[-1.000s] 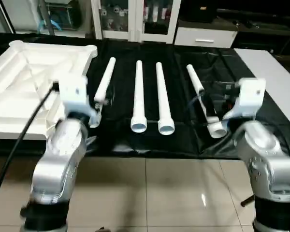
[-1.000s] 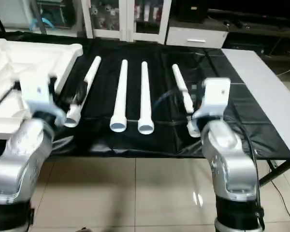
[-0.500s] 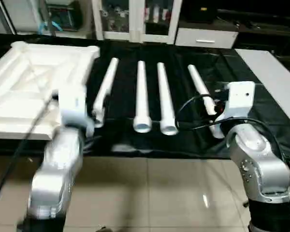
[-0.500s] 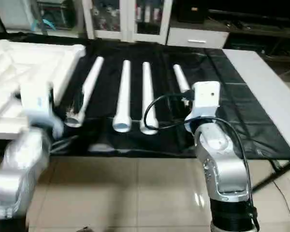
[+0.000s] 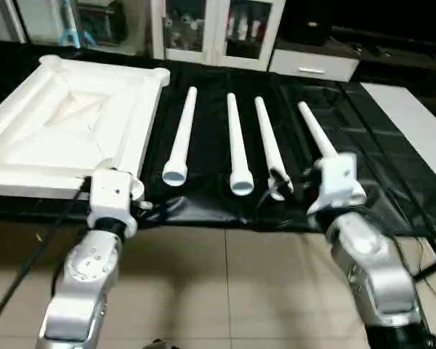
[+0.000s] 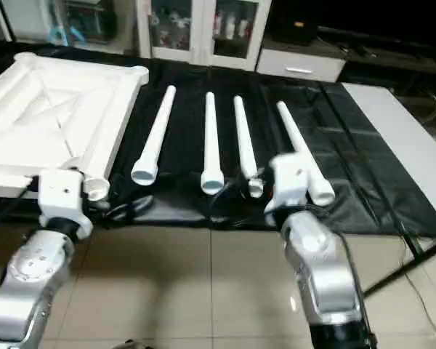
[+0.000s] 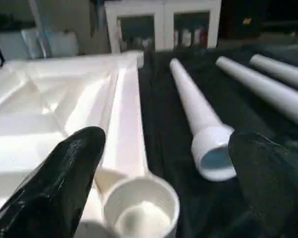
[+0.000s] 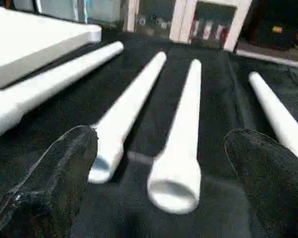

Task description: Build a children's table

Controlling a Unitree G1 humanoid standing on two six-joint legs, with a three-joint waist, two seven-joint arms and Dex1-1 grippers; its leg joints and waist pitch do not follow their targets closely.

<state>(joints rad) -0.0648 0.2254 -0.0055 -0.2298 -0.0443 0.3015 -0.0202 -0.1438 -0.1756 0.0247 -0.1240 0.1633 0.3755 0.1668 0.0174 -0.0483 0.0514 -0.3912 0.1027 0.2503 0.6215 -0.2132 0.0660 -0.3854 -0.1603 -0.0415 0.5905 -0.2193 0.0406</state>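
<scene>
The children's table lies in parts on a black cloth. Its white square tabletop rests ribbed side up at the left, with a round socket at its near corner. To its right, four white tapered legs lie side by side, wide ends toward me. My left gripper is open and empty, facing that near corner socket and the first leg's wide end. My right gripper is open and empty in front of the wide ends of the second leg and third leg.
The black cloth hangs over the table's front edge above a tiled floor. A white surface adjoins at the right. White cabinets stand behind. A black cable trails from my left arm.
The view has shifted. Both arms have drawn back and down to the table's front edge; the right gripper went from the fourth leg toward the middle legs, the left toward the tabletop's near corner.
</scene>
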